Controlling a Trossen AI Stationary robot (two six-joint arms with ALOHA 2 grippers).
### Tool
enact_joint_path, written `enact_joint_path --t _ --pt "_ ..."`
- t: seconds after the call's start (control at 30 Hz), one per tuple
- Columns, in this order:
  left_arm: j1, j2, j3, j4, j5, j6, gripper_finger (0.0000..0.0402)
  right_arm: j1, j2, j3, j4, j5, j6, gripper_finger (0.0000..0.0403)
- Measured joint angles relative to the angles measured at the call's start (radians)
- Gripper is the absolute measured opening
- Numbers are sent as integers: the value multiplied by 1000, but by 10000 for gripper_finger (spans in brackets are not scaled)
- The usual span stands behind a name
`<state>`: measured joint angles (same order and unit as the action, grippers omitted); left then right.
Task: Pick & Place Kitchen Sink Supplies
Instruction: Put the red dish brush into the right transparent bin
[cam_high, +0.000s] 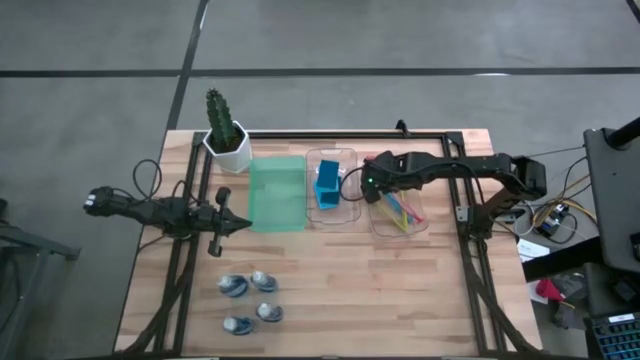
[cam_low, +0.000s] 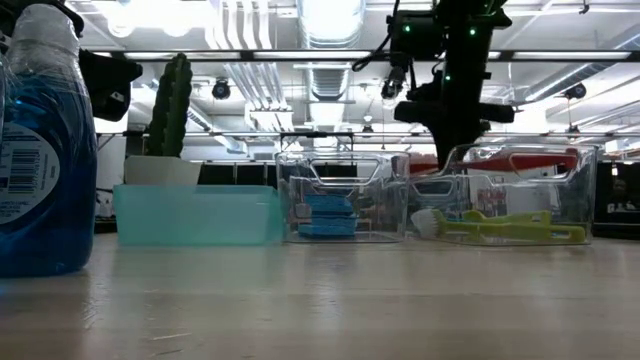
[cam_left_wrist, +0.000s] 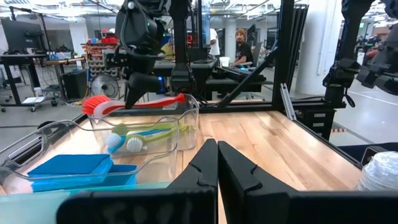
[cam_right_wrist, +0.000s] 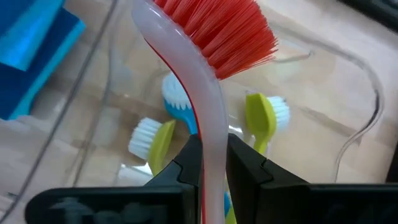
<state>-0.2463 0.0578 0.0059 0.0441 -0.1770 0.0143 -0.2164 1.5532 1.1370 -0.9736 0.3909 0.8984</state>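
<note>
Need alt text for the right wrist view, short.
The right claw is shut on the pale handle of a long-handled brush with red bristles, held above a clear bin. In the bin lie small white-headed brushes, two yellow-green and one blue. A blue sponge sits in the neighbouring bin.

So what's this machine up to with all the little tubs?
The right gripper is shut on a long-handled brush with red bristles, holding it over the clear plastic tray that already holds yellow-green and blue white-headed brushes. Blue block sponges sit in the middle clear tray. Four small blue-white bottles wait on the wooden table. The left gripper waits shut beside the green tray.
</note>
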Motion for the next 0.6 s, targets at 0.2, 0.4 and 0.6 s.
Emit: enact_joint_path --t 0.2,0.4,0.6 --pt "0 0 0 0 0 0 3 -1 2 -46 49 -8 -1 40" --pt "0 0 0 0 0 0 3 0 2 -78 74 -40 -1 40" --pt "0 0 0 0 0 0 3 -8 2 -111 93 -73 -7 40"
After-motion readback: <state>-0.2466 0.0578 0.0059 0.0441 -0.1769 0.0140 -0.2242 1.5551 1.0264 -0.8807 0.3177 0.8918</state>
